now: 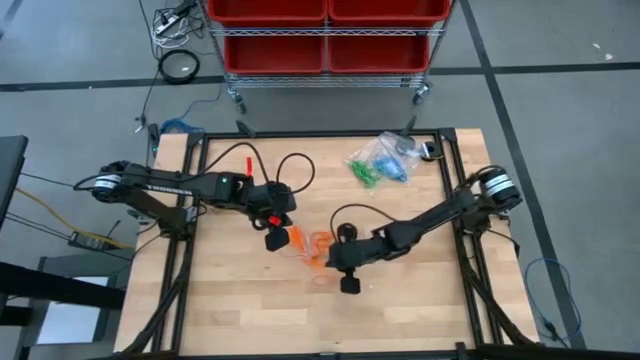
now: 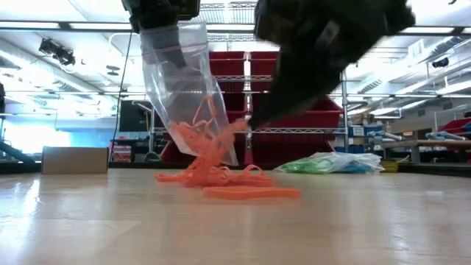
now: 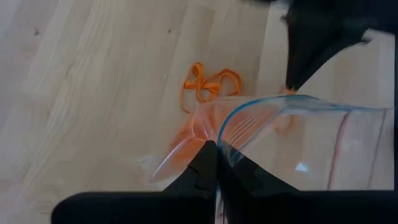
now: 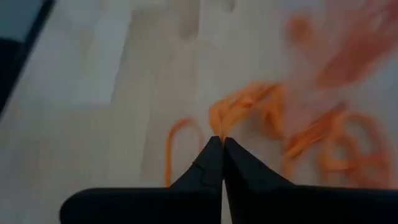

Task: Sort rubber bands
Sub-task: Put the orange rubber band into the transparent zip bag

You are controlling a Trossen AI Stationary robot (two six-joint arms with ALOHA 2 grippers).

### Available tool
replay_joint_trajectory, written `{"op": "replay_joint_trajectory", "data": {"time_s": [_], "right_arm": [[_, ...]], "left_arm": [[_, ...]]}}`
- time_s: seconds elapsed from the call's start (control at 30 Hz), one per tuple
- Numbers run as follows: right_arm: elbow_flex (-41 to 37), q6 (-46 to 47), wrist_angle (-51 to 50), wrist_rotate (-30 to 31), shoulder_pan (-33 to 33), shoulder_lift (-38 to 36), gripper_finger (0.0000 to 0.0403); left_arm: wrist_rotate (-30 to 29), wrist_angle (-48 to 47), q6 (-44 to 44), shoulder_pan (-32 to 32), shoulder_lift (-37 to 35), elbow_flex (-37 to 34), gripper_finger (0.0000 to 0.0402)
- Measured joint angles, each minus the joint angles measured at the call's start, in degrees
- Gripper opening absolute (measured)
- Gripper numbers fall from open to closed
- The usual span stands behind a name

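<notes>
Thin orange rubber bands (image 2: 221, 177) lie in a tangled clump mid-table on the light wooden tabletop (image 1: 240, 300), some flat on the wood, some inside the lower part of a clear plastic zip bag (image 2: 184, 81) that hangs tilted, mouth up. More orange loops show w/ the bag in the left wrist view (image 3: 208, 84).

Left gripper (image 3: 216, 149): fingers clenched on the bag's rim, holding it up just left of the clump. Right gripper (image 4: 222, 142): fingers pinched together, tips at an orange band strand in the clump (image 4: 242, 102); whether it truly holds the strand can't be told. It sits just right of the pile, close to the bag.

Far right of table: a second clear bag w/ green and blue bands (image 1: 380, 160), well apart from both arms. Beyond the table, a metal rack w/ red bins (image 1: 325, 35).
</notes>
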Motion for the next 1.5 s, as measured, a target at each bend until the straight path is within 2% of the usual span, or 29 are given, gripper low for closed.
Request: {"op": "replay_joint_trajectory", "data": {"time_s": [0.2, 0.37, 0.67, 0.83, 1.0, 1.13, 1.33, 1.5], "right_arm": [[0.03, -2.48, -0.04, 2.98, 2.40, -8.83, 0.0000], [0.00, -3.82, 2.20, 3.38, 2.76, -12.39, 0.0000], [0.02, -9.64, 14.21, 3.62, 1.48, -12.38, 0.0000], [4.82, -14.37, 14.73, 3.84, -0.73, -11.22, 0.0000], [15.32, -19.11, 0.70, 3.38, -2.43, -4.48, 0.0000], [22.21, -20.65, -9.22, 4.34, -3.44, 1.17, 0.0000], [24.50, -22.02, -14.97, 10.64, -3.87, 3.56, 0.0000], [24.59, -21.95, -16.88, 12.84, -4.56, 3.56, 0.0000]], "left_arm": [[-0.45, 0.87, 0.01, 0.02, 0.00, 0.00, 0.0017], [-2.94, 2.10, 0.02, 0.03, 0.02, 0.00, 0.0017], [-3.99, 1.29, 0.03, 2.30, 1.41, 0.00, 0.0017], [-1.62, 1.25, 0.00, 3.43, 4.41, 0.00, 0.0017], [3.23, 1.90, -0.04, 3.76, 7.47, 0.00, 0.0017], [4.57, 1.79, -0.38, 3.74, 7.98, 0.00, 0.0017], [7.79, 1.83, -1.35, 3.76, 7.49, 0.00, 0.0017], [9.33, 1.91, -1.58, 3.74, 7.48, 0.00, 0.0017]]}}
